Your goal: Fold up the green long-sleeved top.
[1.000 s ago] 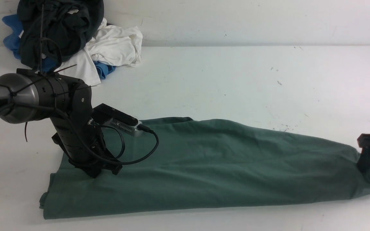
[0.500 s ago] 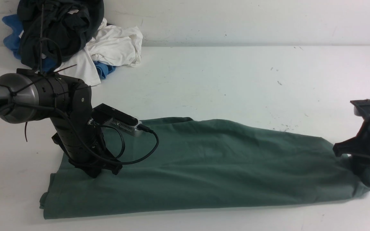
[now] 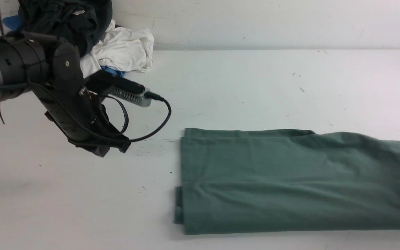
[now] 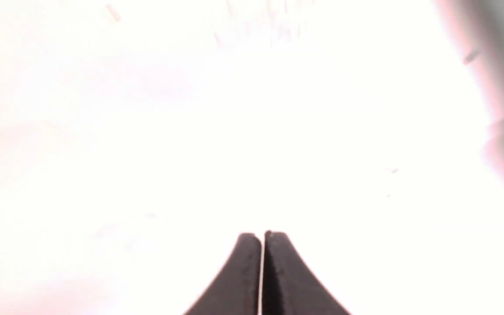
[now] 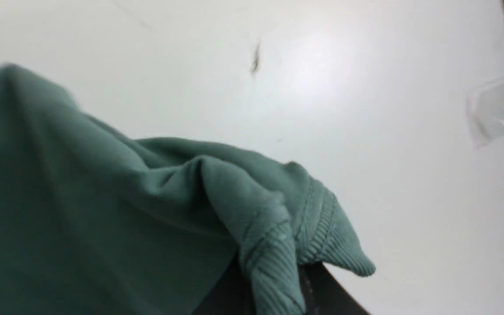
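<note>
The green long-sleeved top (image 3: 290,180) lies as a long folded band on the white table (image 3: 255,86), running from the middle off the right edge of the front view. My left gripper (image 3: 104,149) hangs shut and empty above bare table, well left of the cloth; its fingertips (image 4: 261,236) are pressed together. The right arm is out of the front view. In the right wrist view my right gripper (image 5: 274,291) is shut on the top's ribbed edge (image 5: 322,236), and the green fabric (image 5: 81,197) stretches away from the jaws.
A heap of clothes sits at the back left against the wall: a dark garment (image 3: 68,21), a white one (image 3: 123,48) and a bit of blue (image 3: 111,71). Clear tape scraps (image 5: 492,109) lie on the table near the right gripper.
The top has slid far to the right. The left gripper came off the cloth and rose almost straight up. The right gripper shut on the ribbed edge and left the front view.
</note>
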Robot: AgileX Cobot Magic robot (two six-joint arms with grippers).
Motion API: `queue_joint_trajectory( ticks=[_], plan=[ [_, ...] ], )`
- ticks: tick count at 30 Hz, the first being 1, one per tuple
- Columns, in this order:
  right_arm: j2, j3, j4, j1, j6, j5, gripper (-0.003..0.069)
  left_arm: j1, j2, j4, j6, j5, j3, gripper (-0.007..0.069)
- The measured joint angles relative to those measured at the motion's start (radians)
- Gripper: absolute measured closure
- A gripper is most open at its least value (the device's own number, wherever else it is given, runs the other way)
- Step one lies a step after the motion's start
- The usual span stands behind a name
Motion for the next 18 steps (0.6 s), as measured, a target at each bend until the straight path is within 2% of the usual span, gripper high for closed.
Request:
queue_joint_trajectory(
  ticks=[3,7,13,15,17,18],
  plan=[
    [-0.057,-0.071,0.088,0.08,-0.068,0.038,0.0617,0.0,-0.025,0.001,0.0,0.0,0.0,0.0631],
    [-0.054,-0.16,0.213,0.273,-0.137,0.082,0.0618,0.0,-0.023,-0.003,0.0,0.0,0.0,0.0631],
    [0.095,-0.189,0.318,0.572,-0.137,0.08,0.0618,0.0,-0.02,-0.019,0.003,0.019,0.0,0.0631],
    [0.133,-0.189,0.326,0.611,-0.137,0.072,0.0618,0.0,-0.02,-0.02,0.003,0.026,0.0,0.0631],
    [0.233,-0.189,0.345,0.695,-0.117,0.035,0.0618,0.0,-0.02,-0.022,0.003,0.033,0.0,0.0631],
    [0.233,-0.189,0.347,0.695,-0.116,0.03,0.0618,0.0,-0.02,-0.022,0.004,0.035,0.0,0.0631]
  ],
)
